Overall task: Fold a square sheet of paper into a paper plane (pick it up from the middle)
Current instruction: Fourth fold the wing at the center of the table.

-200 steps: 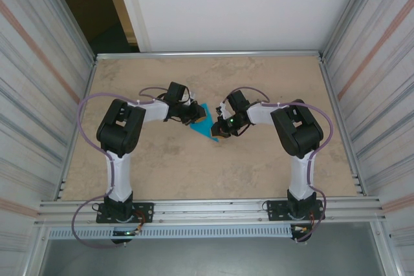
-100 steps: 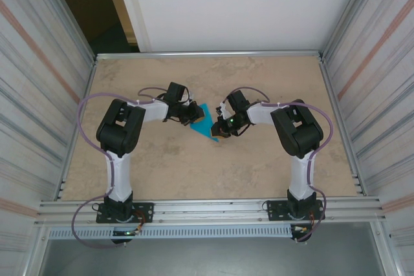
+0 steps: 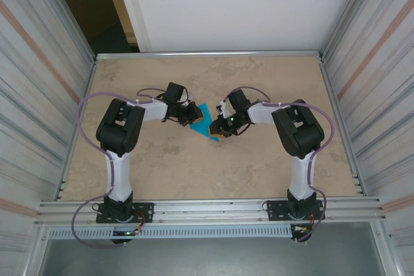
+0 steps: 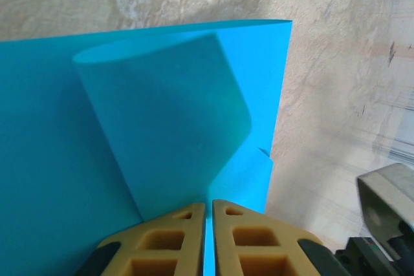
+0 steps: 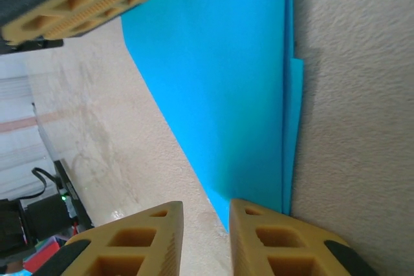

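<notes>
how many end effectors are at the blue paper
2. The left end effector is shut on the left edge of the folded bright cyan-blue paper sheet; the right end effector, jaws apart, sits at its near tip.

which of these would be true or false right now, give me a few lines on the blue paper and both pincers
1. The left pincer is shut on the blue paper. True.
2. The right pincer is clamped tight on the paper. False: its jaws stand apart, with bare table showing between them.
3. The paper is a flat, unfolded square. False: it has folded layers, and one flap curls over in the left wrist view.
4. The paper lies between the two pincers, near the middle of the table. True.
5. The table is dark green. False: it is a mottled beige.
</notes>
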